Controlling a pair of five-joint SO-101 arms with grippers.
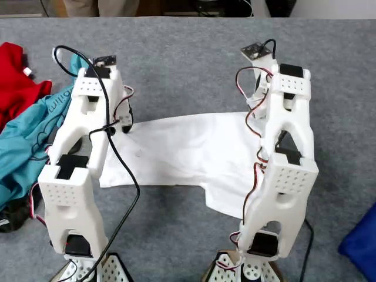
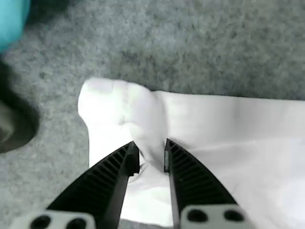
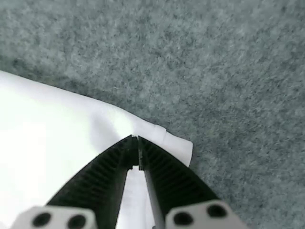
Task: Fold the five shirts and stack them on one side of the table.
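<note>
High view: a white shirt [image 1: 188, 153] is spread at the centre of the grey table [image 1: 176, 59], between the two arms. A raised fold at its corner is between the open jaws of the left gripper [image 2: 150, 155]. Another corner is clamped by the closed right gripper [image 3: 137, 143]. A red shirt [image 1: 14, 82] and a teal shirt [image 1: 23, 147] are heaped at the left edge.

Table [image 1: 188, 53]: grey, felt-like top. White shirt [image 1: 188, 150] spread flat at centre. Red shirt [image 1: 14, 82] bunched at 10 o'clock, touching teal shirt [image 1: 23, 153] at 9. Dark cloth [image 1: 14, 214] at 8, partly under the teal. Blue cloth [image 1: 361, 241] at 4, at the edge.
</note>
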